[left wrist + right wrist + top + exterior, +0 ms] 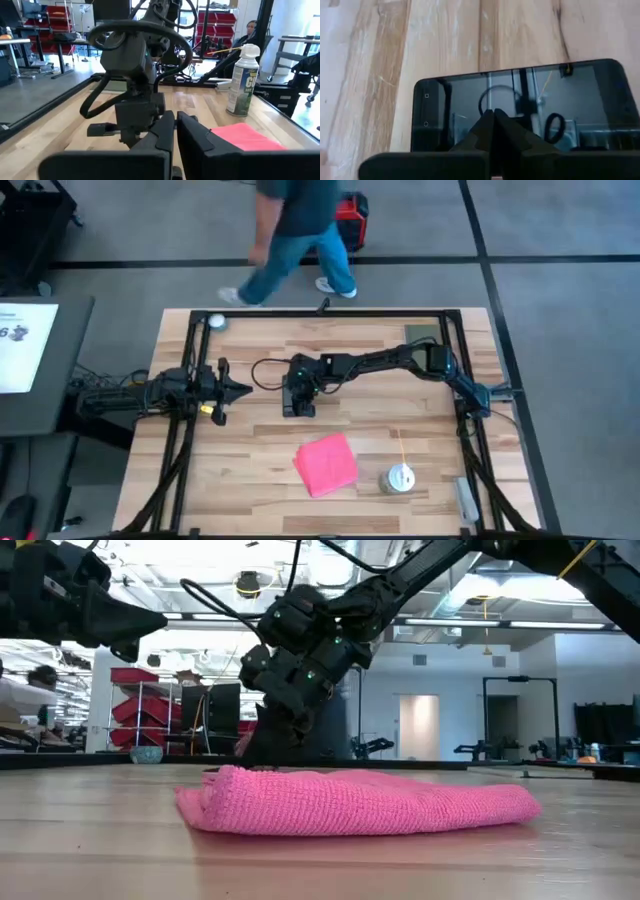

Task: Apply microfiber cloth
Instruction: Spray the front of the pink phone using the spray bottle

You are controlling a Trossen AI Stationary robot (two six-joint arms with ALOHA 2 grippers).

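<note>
Tabletop (pixel 250 470): microfiber cloth (pixel 326 464) lying diagonal.

Probably a robotics lab or workshop: red storage racks (pixel 62 20), workbenches and open concrete floor (pixel 560 220).

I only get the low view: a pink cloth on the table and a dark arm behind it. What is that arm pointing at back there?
Observer: That is the right gripper, shut, pointing down at a black-faced phone lying flat on the table.
Operator: Is the cloth touching the phone?
Observer: No. From above, the microfiber cloth lies apart from it, with bare wood between them.
Operator: Anything near the cloth that I'm missing?
Observer: A spray can stands upright beside it.
</note>
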